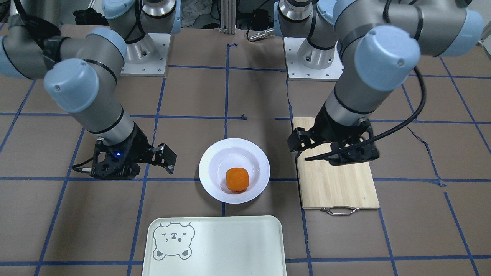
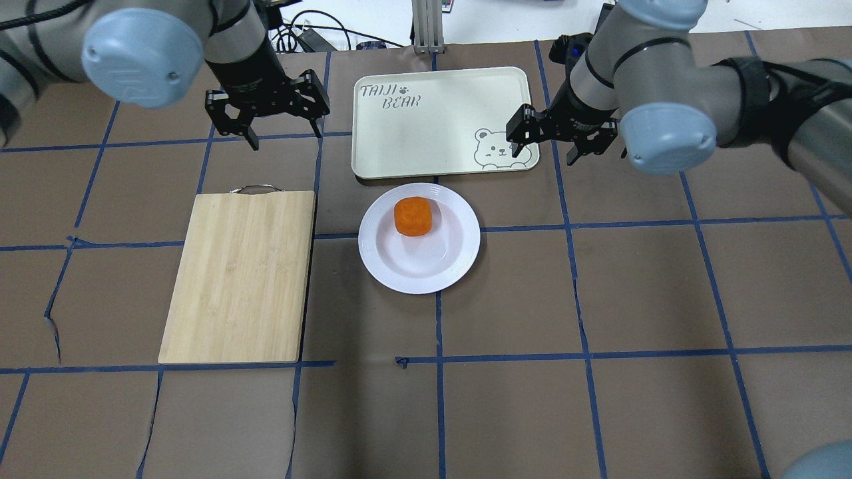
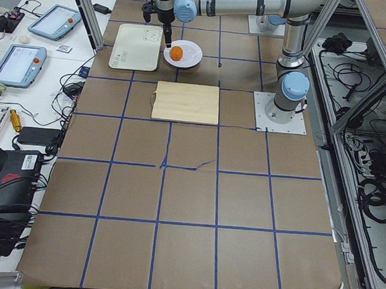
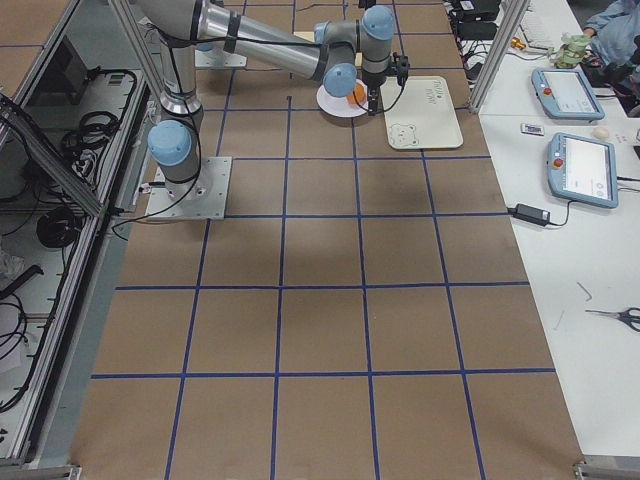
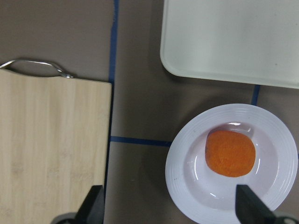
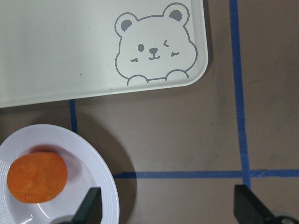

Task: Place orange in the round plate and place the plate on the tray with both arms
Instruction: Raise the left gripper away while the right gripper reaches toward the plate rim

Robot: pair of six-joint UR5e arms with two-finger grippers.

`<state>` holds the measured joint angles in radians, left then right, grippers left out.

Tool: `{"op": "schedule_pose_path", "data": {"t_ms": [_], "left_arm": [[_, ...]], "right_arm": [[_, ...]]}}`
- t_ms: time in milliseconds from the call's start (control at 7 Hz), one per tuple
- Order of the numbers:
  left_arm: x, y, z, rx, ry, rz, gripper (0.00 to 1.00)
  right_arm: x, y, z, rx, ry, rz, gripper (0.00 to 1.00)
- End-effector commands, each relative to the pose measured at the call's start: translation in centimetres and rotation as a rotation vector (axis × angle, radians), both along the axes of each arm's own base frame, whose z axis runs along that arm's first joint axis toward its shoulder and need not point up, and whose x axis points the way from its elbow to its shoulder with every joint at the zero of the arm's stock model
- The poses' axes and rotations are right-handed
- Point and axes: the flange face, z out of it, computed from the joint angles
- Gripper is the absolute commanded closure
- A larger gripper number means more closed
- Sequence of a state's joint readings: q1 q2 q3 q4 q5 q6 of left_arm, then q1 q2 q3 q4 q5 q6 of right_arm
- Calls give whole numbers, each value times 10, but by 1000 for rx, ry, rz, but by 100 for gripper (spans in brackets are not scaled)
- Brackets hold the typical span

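The orange [image 1: 237, 179] [image 2: 413, 216] lies in the sunken centre of the round plate [image 1: 209, 161] [image 2: 379, 256], which rests on the table just short of the cream tray [image 2: 426, 126] [image 1: 230, 245]. My left gripper [image 2: 285, 133] [image 1: 332, 151] hovers open above the table beside the tray's left edge, holding nothing. My right gripper [image 2: 556, 143] [image 1: 132, 161] hovers open off the tray's bear corner, also empty. In the left wrist view the orange [image 5: 231, 153] and plate [image 5: 187, 186] show lower right; in the right wrist view the orange [image 6: 36, 177] shows lower left.
A wooden cutting board [image 2: 239, 279] [image 1: 337, 184] with a metal handle lies left of the plate, partly under my left arm in the front-facing view. Blue tape lines grid the brown table. Tablets and cables sit on side benches beyond the table.
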<state>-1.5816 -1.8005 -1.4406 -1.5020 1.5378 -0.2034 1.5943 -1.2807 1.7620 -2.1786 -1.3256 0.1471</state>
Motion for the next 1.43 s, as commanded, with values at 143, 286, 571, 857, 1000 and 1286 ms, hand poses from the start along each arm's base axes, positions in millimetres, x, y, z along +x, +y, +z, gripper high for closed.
{"op": "schedule_pose_path", "data": {"t_ms": [143,286,571,857,1000,1286], "left_arm": [[67,27,40,18,-9,190,0],[60,32,41,19,-31,159,0],[22,46,36,24,-47,80,0],[20,48,44,-14,-72,54,0],[20,51,44,-17,-74,56,0],[24,55,52,-32,-73,-1,0]], "right_arm": [[54,23,-89,7,-143,-50,0],[55,27,-107,8,-145,-51,0],[66,41,-116,28,-186,-44,0],[77,49,-124,22,-191,-27,1],[77,53,-131,7,-193,-26,1],[76,57,-137,26,-193,-34,6]]}}
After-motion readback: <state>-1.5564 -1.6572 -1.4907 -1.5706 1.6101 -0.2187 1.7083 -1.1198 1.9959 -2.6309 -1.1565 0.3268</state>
